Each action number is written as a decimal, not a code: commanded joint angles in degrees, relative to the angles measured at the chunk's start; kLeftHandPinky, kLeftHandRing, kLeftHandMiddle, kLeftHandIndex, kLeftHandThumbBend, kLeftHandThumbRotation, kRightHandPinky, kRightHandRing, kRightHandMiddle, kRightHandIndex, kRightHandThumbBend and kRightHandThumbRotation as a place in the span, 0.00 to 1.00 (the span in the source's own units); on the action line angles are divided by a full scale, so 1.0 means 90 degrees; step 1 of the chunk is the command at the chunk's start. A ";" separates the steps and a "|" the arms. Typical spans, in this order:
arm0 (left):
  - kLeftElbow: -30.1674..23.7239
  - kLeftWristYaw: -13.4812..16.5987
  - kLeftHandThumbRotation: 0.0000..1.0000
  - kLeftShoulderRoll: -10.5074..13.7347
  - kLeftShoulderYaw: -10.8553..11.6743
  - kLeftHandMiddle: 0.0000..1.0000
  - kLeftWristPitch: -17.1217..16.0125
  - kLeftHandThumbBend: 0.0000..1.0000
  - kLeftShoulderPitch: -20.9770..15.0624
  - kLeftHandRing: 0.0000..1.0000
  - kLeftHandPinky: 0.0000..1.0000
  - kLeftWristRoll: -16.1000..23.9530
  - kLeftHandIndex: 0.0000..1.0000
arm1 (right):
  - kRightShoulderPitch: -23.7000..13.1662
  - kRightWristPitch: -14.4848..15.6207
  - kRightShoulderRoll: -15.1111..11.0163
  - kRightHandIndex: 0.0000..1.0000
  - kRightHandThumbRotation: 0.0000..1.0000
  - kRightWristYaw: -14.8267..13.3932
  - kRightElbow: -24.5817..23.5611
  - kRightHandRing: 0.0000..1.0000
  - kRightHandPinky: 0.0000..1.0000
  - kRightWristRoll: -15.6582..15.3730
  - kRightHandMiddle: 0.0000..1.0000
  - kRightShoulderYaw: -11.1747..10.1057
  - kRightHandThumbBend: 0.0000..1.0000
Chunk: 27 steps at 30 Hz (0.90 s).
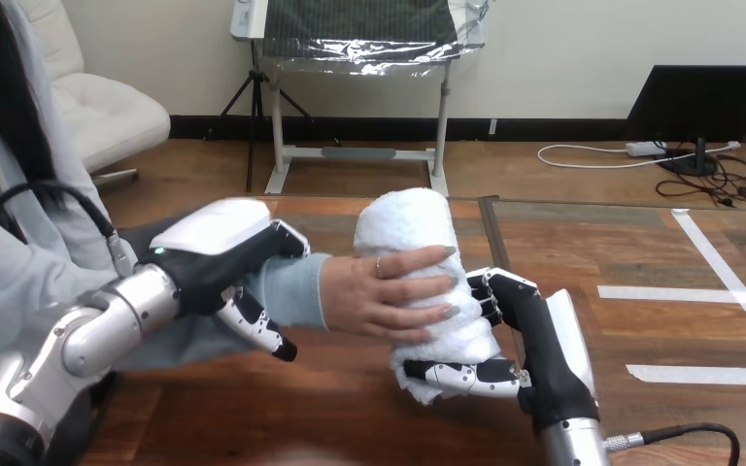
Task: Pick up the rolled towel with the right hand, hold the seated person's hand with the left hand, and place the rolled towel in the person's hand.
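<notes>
Towel delivered into the person's grasp, my release not yet made.
The rolled towel (408, 223) stands tilted above the table (330, 408), with the person's hand (379, 291) wrapped round its middle. My right hand (534, 349) has fingers and thumb curled about its lower end, and my left hand (219, 248) is empty beside the person's sleeved forearm. Pickup, holding and placing look done (as I judge it); only letting go remains.

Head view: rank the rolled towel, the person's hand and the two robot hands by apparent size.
1. rolled towel, largest.
2. left robot hand and right robot hand look alike, so unranked.
3. person's hand, smallest, wrapped round the towel.
</notes>
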 commanded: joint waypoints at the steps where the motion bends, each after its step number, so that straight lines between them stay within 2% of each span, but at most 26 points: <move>1: -0.0781 0.0311 0.18 -0.0062 0.0182 0.63 -0.0086 0.93 -0.0640 0.58 0.51 -0.0116 0.66 | -0.0529 0.0225 0.0182 0.64 0.00 0.0398 -0.0228 0.60 0.54 -0.0302 0.63 0.0458 0.92; 3: -0.0814 0.0268 0.21 -0.0051 0.0201 0.66 -0.0048 0.94 -0.0586 0.61 0.54 -0.0167 0.70 | -0.0534 0.0313 0.0142 0.68 0.00 0.0405 -0.0250 0.63 0.58 -0.0334 0.66 0.0471 0.93; 7: -0.0906 0.0289 0.25 0.0025 0.0231 0.71 -0.0049 0.98 -0.0427 0.67 0.59 -0.0205 0.76 | -0.0536 0.0530 0.0112 0.75 0.05 0.0832 -0.0258 0.71 0.66 -0.0129 0.73 0.0385 0.93; 8: -0.0906 0.0311 0.29 0.0045 0.0232 0.74 -0.0070 0.99 -0.0399 0.70 0.63 -0.0199 0.79 | -0.0533 0.0572 0.0108 0.80 0.09 0.0930 -0.0261 0.76 0.72 -0.0079 0.77 0.0360 0.94; 13: -0.1073 0.0458 0.35 0.0126 0.0261 0.81 0.0061 1.00 -0.0155 0.78 0.73 -0.0069 0.85 | -0.0540 0.0898 -0.0007 0.88 0.20 0.1289 -0.0315 0.86 0.83 -0.0009 0.84 0.0333 0.95; 17: -0.1204 0.0505 0.39 0.0152 0.0289 0.86 0.0162 1.00 0.0019 0.85 0.81 -0.0079 0.90 | -0.0537 0.1138 -0.0079 0.96 0.35 0.1600 -0.0374 0.94 0.91 0.0065 0.91 0.0292 0.97; 24: -0.1319 0.0648 0.42 0.0187 0.0306 0.92 0.0267 1.00 0.0268 0.92 0.89 -0.0063 0.95 | -0.0490 0.1308 -0.0176 0.99 0.46 0.1976 -0.0496 0.99 0.98 0.0246 0.97 0.0225 0.99; 27: -0.1326 0.0682 0.45 0.0189 0.0316 0.96 0.0300 1.00 0.0372 0.95 0.92 -0.0110 0.98 | -0.0484 0.1385 -0.0224 1.00 0.51 0.1908 -0.0533 1.00 0.99 0.0197 0.99 0.0253 1.00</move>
